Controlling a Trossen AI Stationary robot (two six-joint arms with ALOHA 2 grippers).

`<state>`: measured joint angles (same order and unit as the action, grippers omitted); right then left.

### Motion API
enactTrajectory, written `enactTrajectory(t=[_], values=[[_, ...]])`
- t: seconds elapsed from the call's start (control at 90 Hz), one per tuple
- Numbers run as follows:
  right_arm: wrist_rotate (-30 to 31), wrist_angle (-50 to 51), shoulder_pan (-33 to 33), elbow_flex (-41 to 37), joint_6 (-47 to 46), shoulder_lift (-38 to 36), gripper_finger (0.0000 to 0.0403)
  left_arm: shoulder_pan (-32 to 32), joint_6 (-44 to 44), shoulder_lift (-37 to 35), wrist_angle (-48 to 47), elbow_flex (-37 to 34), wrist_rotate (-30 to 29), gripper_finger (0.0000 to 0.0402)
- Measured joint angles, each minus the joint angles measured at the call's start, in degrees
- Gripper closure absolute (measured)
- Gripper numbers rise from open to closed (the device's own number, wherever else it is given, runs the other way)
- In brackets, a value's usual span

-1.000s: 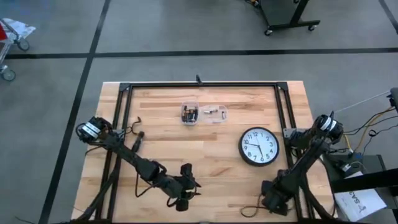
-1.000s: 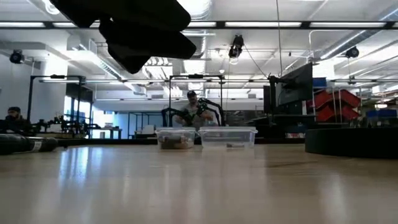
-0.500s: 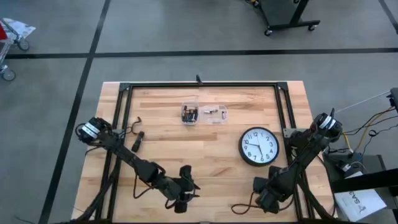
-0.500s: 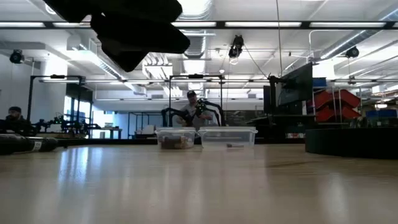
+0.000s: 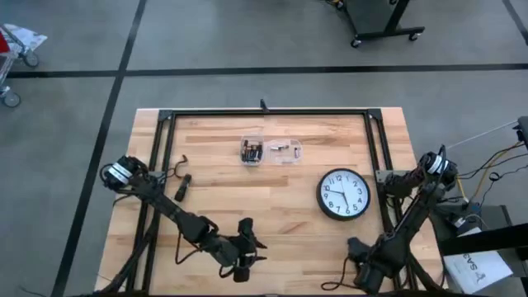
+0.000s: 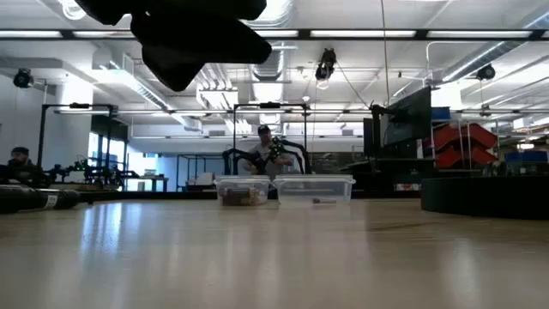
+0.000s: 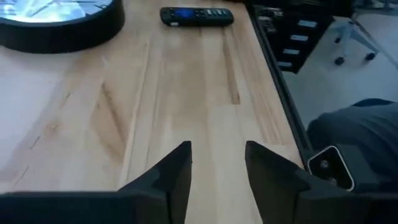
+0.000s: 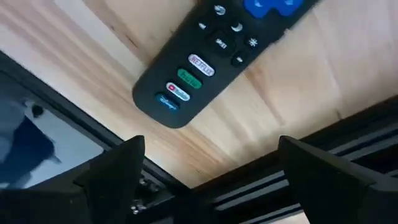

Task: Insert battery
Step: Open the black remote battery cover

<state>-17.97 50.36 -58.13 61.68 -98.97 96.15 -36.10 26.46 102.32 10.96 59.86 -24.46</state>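
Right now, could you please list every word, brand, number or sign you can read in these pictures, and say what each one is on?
"NETFLIX": on a white button of the black remote control, seen in the right wrist view.
The remote's three other brand buttons, one green: too blurred to read.
Wall clock: dark marks ring its white dial, too small to read as numbers.
Containers holding batteries: no readable text.

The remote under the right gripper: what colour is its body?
Black, with coloured shortcut buttons; the remote shows best in the right wrist view.
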Motion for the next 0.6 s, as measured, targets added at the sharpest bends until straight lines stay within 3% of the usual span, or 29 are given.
enactTrajectory(t=[0.133,0.3,0.456,0.6], values=[[-0.24,0.08,-0.40,-0.47,-1.68,1.18,0.0054,-0.10,-0.03,0.00,0.00,0.00,-1.15,0.0250],[-0.69,-1.08,0.72,-1.24,2.80,2.78,0.0054,-0.26,-0.24,0.00,0.00,0.00,-1.11,0.0238],[0.45,-3.34,5.83,-1.35,10.28,3.31,0.0054,-0.35,-0.54,-0.01,-0.01,0.00,-0.52,0.0235],[5.16,-8.85,12.91,-1.10,20.49,3.29,0.0054,-0.35,-0.75,-0.01,-0.02,0.00,-0.52,0.0241]])
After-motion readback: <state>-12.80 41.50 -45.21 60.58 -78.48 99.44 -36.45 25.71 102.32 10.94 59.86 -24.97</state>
